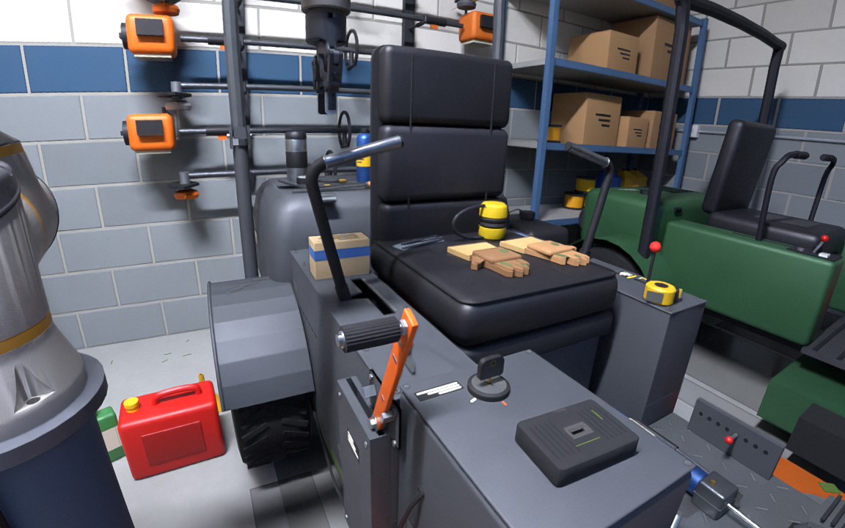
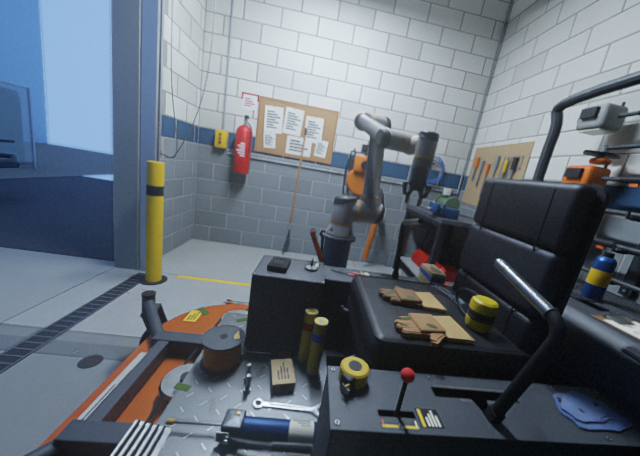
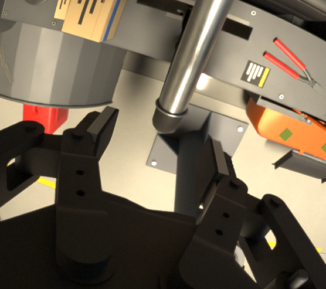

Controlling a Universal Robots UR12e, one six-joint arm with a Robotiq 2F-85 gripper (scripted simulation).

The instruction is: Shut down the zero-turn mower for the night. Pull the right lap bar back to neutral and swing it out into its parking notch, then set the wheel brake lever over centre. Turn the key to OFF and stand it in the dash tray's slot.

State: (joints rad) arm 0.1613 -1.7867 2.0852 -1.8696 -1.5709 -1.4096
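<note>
My gripper (image 1: 327,98) (image 2: 415,197) (image 3: 158,142) hangs high above the right lap bar (image 1: 330,217) (image 3: 194,42), pointing down. It is open and holds nothing. The bar's steel handle end (image 3: 165,118) lies well below the fingers. The bar rises from its slot beside the seat (image 1: 478,263). The orange wheel brake lever (image 1: 390,368) with its black grip stands at the console's near corner. The key (image 1: 489,377) sits in its switch on the dash. The dash tray (image 1: 575,439) with its slot lies in front of the key.
Behind the mower stand a pipe rack with orange boxes (image 1: 150,36) and a blue shelf of cartons (image 1: 600,72). A small carton (image 1: 339,255) sits by the lap bar. Gloves (image 1: 518,256) and ear muffs (image 1: 493,220) lie on the seat. A red fuel can (image 1: 171,427) stands on the floor.
</note>
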